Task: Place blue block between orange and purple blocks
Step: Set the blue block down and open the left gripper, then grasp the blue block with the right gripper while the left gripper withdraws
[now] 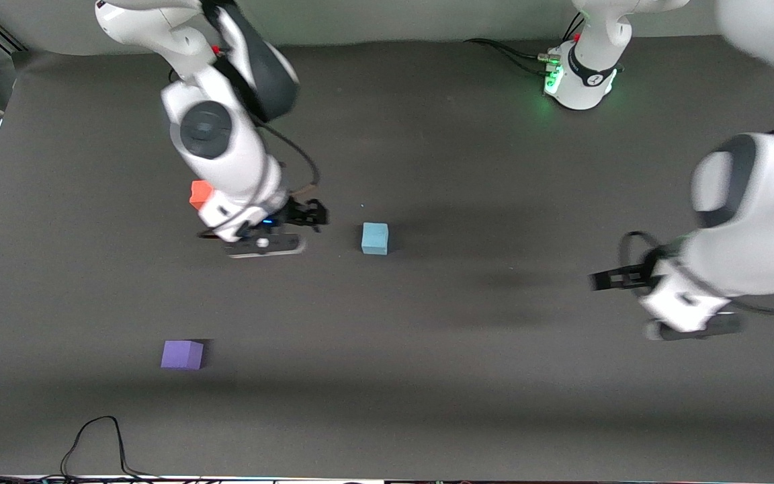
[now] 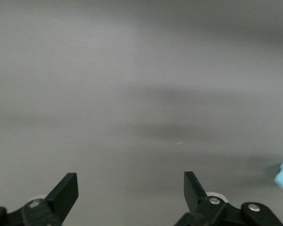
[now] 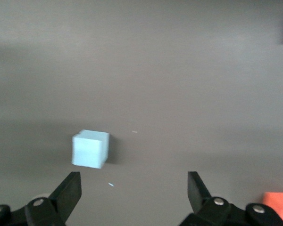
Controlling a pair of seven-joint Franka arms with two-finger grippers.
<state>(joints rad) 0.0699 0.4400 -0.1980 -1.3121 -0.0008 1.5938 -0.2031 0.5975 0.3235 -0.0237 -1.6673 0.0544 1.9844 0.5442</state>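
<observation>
R gripper point(image 1: 306, 214) was wide open, nothing in it, hanging over the table point(image 1: 467, 376) just beside the blue block point(image 1: 375, 238), on the side toward the R arm's end. Wrist cam had the cube ahead of the fingers point(image 3: 68, 190), off-centre, so prob lining up for a pick, not yet over it. L gripper point(image 1: 603, 280) also fully open & empty, over bare table toward the L arm's end, well apart from the block; was moving fast. Blue block sat mid-table, upright, untouched. Orange block point(image 1: 200, 193) was part hidden under the R wrist. Purple block point(image 1: 182, 354) lay nearer the front edge than orange, well apart. Gap betw them looked free for the drop. Task barely started imo.
</observation>
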